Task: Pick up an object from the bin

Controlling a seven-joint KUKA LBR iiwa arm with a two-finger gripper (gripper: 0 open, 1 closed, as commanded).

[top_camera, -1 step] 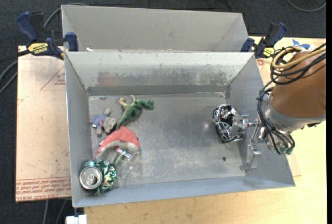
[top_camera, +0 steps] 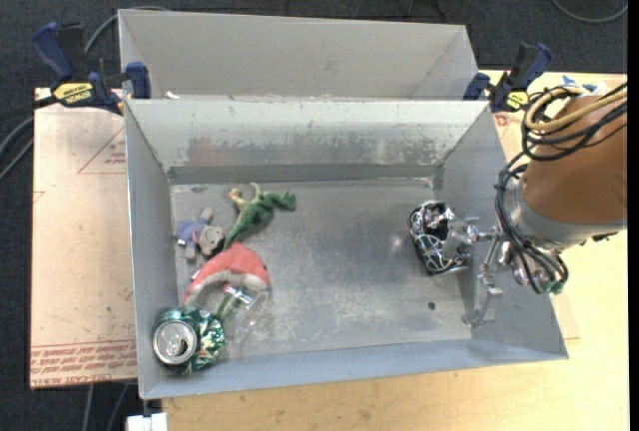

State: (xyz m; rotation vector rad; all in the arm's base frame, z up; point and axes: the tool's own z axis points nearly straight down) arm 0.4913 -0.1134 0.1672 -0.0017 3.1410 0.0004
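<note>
My gripper is low at the right end of the bin, close to the right wall. Just to its left, on the bin floor, lies a small black ball with white markings. It sits beside the gripper's upper part, and whether the two touch I cannot tell. Nothing is visibly held.
The other things lie at the left end: a green toy lizard, a small grey and purple figure, a red and pink piece over clear plastic, and a crushed green can in the front-left corner. The arm, with its cables, hangs over the right rim.
</note>
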